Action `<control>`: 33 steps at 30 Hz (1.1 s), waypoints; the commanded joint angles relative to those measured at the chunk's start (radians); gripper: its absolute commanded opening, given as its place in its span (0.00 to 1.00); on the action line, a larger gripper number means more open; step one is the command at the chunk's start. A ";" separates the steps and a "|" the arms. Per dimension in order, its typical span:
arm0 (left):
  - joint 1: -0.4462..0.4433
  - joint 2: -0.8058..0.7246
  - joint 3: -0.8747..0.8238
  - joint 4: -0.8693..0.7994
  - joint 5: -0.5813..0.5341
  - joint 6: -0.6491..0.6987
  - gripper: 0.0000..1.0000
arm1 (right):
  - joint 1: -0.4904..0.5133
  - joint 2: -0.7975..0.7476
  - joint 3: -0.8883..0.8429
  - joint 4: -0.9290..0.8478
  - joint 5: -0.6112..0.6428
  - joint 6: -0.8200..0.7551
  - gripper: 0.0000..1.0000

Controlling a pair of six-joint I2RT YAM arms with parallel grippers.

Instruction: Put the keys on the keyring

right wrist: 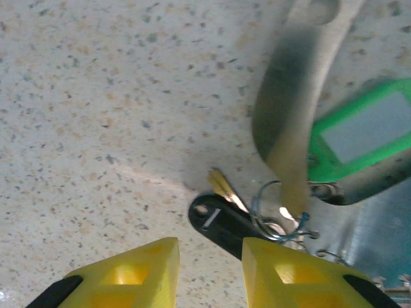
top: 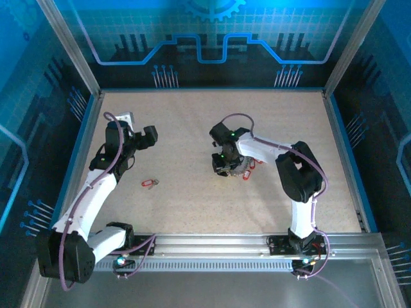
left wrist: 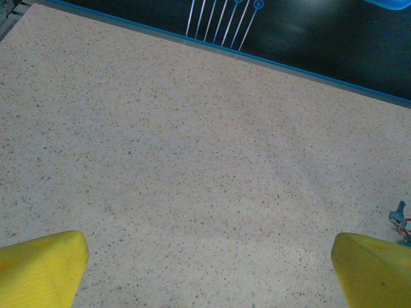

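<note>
In the overhead view the left end effector [top: 151, 136] hangs spread over the bare counter [top: 192, 115], well away from the work. One loose key [top: 149, 183] with a red tag lies between the two arms, and the right end effector [top: 225, 168] is down at mid-counter, just beside a small cluster of red tags [top: 249, 168]. The left wrist view has the left end effector [left wrist: 209, 256] wide apart over empty surface. A teal and red scrap [left wrist: 399, 221] at the right edge is too small to name. In the right wrist view the right end effector [right wrist: 209, 256] is drawn narrow, with a strip of counter showing between the fingers and nothing visibly pinched. Just ahead lie the keyring [right wrist: 289, 128], its wire ring [right wrist: 255, 208], a black key head [right wrist: 215, 221] and a green tag [right wrist: 359, 135]. The step looks like securing the ring. Next, I judge, the ring must be held firmly and the loose key fetched.
</note>
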 commanded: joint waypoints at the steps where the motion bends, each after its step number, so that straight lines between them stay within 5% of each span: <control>1: 0.001 0.005 -0.008 0.018 0.017 -0.002 0.99 | 0.005 0.011 0.010 0.038 -0.092 -0.004 0.35; 7: 0.001 0.003 -0.009 0.016 0.017 -0.003 0.99 | -0.002 -0.070 -0.028 0.030 -0.032 0.019 0.43; 10: 0.001 0.002 -0.009 0.018 0.017 -0.003 0.99 | -0.029 -0.119 -0.076 0.011 0.021 0.066 0.36; 22: 0.001 0.006 -0.010 0.018 0.022 -0.006 0.99 | -0.147 -0.163 -0.244 0.161 -0.201 0.196 0.26; 33: 0.001 0.006 -0.011 0.021 0.020 -0.006 0.99 | -0.150 -0.171 -0.263 0.124 -0.149 0.209 0.37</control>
